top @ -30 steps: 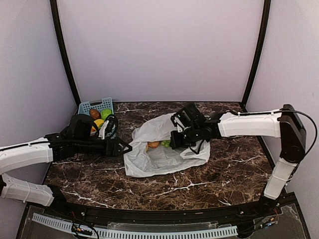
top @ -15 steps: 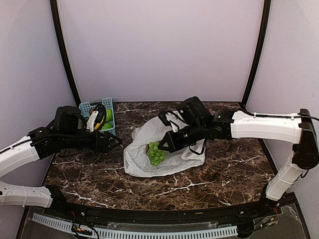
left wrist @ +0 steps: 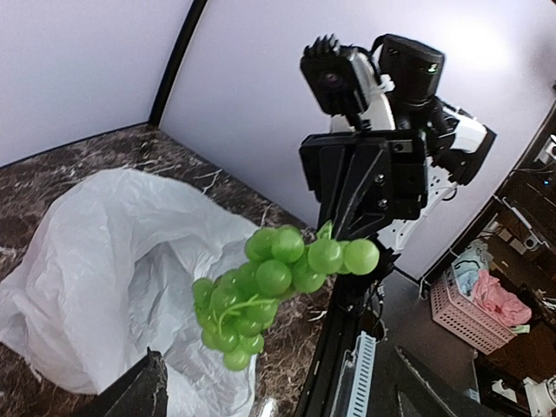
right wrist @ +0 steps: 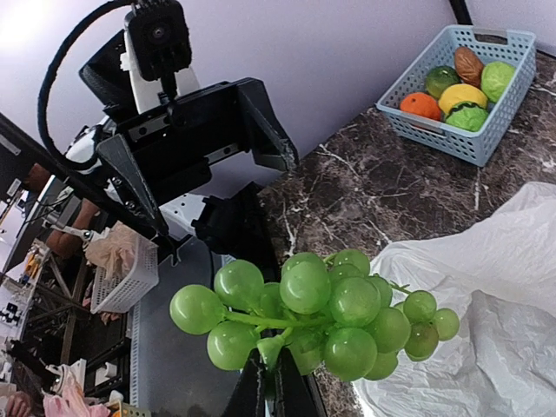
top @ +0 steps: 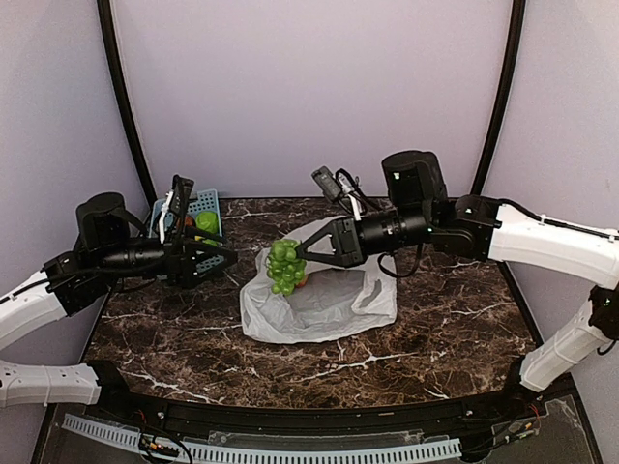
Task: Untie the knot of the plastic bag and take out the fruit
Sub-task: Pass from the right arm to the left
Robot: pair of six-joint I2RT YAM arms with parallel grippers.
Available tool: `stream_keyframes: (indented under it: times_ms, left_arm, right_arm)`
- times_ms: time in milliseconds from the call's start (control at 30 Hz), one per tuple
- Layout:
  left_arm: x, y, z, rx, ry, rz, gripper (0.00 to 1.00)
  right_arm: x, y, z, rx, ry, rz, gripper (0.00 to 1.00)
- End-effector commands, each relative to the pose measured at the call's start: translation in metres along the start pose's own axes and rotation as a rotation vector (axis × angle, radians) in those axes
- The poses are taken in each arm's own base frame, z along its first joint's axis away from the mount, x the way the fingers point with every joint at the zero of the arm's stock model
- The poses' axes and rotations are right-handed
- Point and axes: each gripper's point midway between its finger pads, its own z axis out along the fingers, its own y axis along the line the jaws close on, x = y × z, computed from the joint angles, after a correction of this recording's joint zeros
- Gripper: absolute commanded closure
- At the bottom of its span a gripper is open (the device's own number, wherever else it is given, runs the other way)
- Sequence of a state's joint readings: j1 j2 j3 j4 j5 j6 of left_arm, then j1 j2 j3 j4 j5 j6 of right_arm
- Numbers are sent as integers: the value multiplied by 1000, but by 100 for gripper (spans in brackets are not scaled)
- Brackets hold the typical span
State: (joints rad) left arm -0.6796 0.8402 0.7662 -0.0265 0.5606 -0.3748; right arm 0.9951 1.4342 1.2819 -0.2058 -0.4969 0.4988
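Right gripper [top: 304,253]: mine, pinched tight on the stem of the bunch of green grapes [top: 283,266]. In my wrist view the stem runs down between my two dark fingertips [right wrist: 250,395].
Grapes: hanging in the air from that grip, above the left edge of the plastic bag [top: 324,304] and not touching it.
Left gripper [top: 215,261]: mine too, jaws spread wide and holding nothing. It points across the table toward the grapes, well short of them.
Plastic bag: white and crumpled, lying flat on the dark marble table [top: 435,333] between my two arms, its mouth slack and open upward.
Other fruit: something orange [top: 302,281] shows just behind the grapes at the bag's mouth (I cannot tell whether it lies inside the bag or on its edge).
Blue basket [top: 207,201]: at the far left corner of the table, just behind my left gripper — in it sit an orange, a brown, a yellow and some green pieces of fruit [right wrist: 447,94].
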Motion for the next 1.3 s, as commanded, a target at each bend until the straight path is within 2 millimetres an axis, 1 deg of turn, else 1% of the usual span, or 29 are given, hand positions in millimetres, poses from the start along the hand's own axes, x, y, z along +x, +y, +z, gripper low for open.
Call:
stream_keyframes:
  times_ms: [0,100,200,367,433,600,767,900,1033,1067,1100,1133,1167,1200,1233,1267]
  left_arm:
    - [-24,-39,1,204,-117,67,14]
    - [-24,-46,7,232,-114,77,13]
    - [-17,-53,20,254,-78,87,12]
    - [-5,-57,37,268,-33,98,12]
    - [0,-56,45,275,-16,81,12]
    - [4,-62,56,304,-19,69,13]
    - [6,-61,67,294,2,54,24]
    - [4,-58,67,268,-20,57,30]
    - [1,-56,65,246,-33,60,46]
    - [1,-55,65,242,-32,58,53]
    - [1,-55,65,241,-31,56,56]
    - [2,-55,65,241,-27,54,62]
    - [3,-55,65,241,-26,52,65]
    - [4,-55,65,242,-22,49,71]
    - [4,-54,65,242,-20,46,74]
    - [5,-54,65,243,-17,45,79]
  right_arm:
    - [-22,58,-14,-244,-48,-75,97]
    - [-25,68,-17,-294,-56,-83,97]
    - [-28,72,-19,-309,-60,-85,97]
    - [-31,73,-21,-301,-73,-88,97]
    - [-31,73,-22,-300,-75,-89,97]
    - [-29,73,-20,-305,-67,-82,97]
    - [-28,72,-20,-300,-66,-75,97]
    - [-28,67,-19,-281,-73,-65,97]
    - [-28,60,-18,-246,-87,-52,98]
    - [-27,58,-18,-240,-88,-48,98]
    - [-27,56,-18,-234,-89,-44,98]
    - [-27,54,-18,-227,-91,-39,98]
    - [-27,53,-18,-222,-93,-35,98]
    - [-27,51,-18,-218,-94,-32,98]
    - [-27,49,-18,-212,-95,-27,98]
    - [-27,47,-18,-207,-97,-23,98]
